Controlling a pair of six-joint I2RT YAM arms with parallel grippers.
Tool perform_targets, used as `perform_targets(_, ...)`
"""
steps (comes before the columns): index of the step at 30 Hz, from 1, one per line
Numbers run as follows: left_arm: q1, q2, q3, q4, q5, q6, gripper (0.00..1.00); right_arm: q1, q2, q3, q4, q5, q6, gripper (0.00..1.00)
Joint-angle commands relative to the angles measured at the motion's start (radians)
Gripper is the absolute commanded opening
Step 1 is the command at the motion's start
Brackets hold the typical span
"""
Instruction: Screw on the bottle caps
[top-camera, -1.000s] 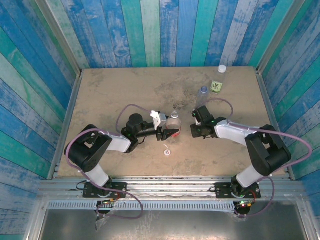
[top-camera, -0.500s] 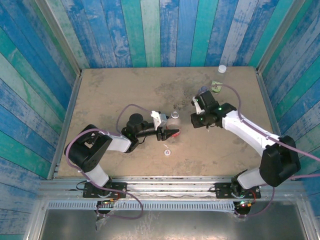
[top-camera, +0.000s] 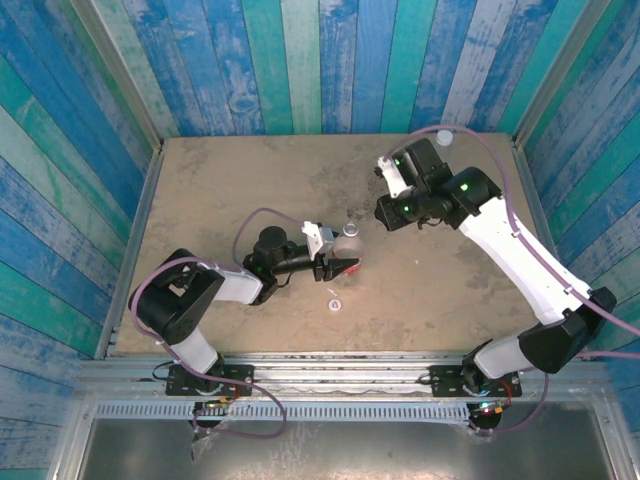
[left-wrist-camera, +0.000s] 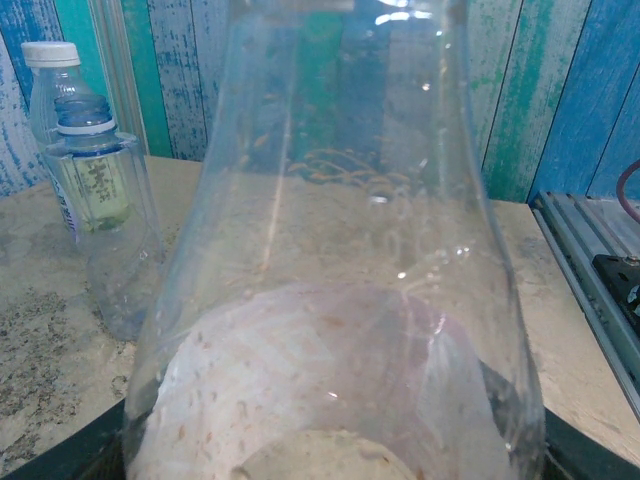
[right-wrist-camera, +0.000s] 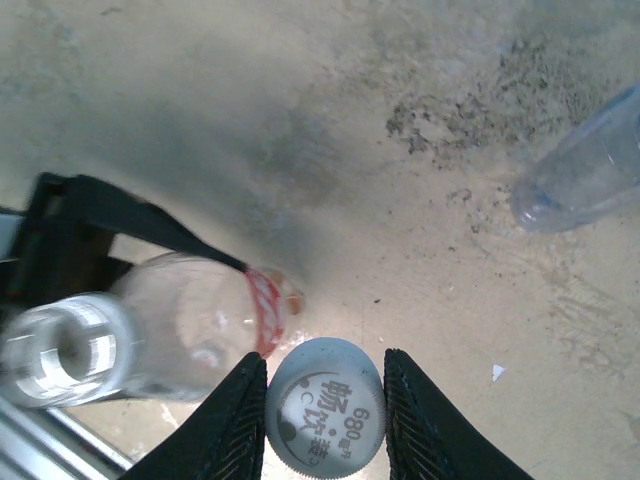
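My left gripper (top-camera: 342, 266) is shut on the lower body of the red-labelled bottle (top-camera: 349, 240), which stands upright with its neck open. In the left wrist view the clear bottle (left-wrist-camera: 340, 250) stands close up between the dark fingers (left-wrist-camera: 60, 462). My right gripper (right-wrist-camera: 325, 400) is shut on a pale-grey printed cap (right-wrist-camera: 325, 412), held high above and beside the red-labelled bottle (right-wrist-camera: 190, 330). The right gripper (top-camera: 386, 211) hangs right of that bottle. A second white cap (top-camera: 334, 305) lies on the table in front.
At the back right stand the green-yellow-labelled bottle (left-wrist-camera: 70, 150), which wears a white cap (top-camera: 444, 138), and the plain bluish bottle (right-wrist-camera: 585, 160) with a blue cap on. A tiny white fleck (right-wrist-camera: 497, 372) lies on the sandy table (top-camera: 230, 190). Blue plank walls close three sides.
My right arm has risen and swung toward the back of the table with the cap in its gripper. The left arm and its bottle have stayed put.
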Motion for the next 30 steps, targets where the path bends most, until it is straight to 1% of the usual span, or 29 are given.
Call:
perform_targets(1, -0.002, -0.029, 0.001, -0.092, -0.024, 0.034, 0.66, 0.041, 0.054, 0.110, -0.143, 0.035, -0.022, 0.33)
perform_targets(4, -0.002, -0.035, 0.001, -0.101, -0.028, 0.041, 0.66, 0.078, 0.104, 0.204, -0.189, 0.040, -0.024, 0.33)
perform_targets(7, -0.002, -0.040, 0.001, -0.113, -0.036, 0.048, 0.66, 0.109, 0.143, 0.284, -0.207, 0.010, -0.028, 0.33)
perform_targets(11, -0.002, -0.046, -0.002, -0.119, -0.038, 0.051, 0.66, 0.145, 0.182, 0.331, -0.211, 0.010, -0.041, 0.34)
perform_targets(16, -0.002, -0.052, -0.005, -0.123, -0.041, 0.055, 0.66, 0.162, 0.214, 0.352, -0.214, 0.001, -0.043, 0.34)
perform_targets(24, -0.002, -0.049, -0.004, -0.126, -0.038, 0.057, 0.66, 0.166, 0.235, 0.330, -0.227, 0.030, -0.048, 0.33)
perform_targets(30, -0.001, -0.044, -0.001, -0.125, -0.037, 0.055, 0.66, 0.166, 0.249, 0.322, -0.227, -0.022, -0.046, 0.33)
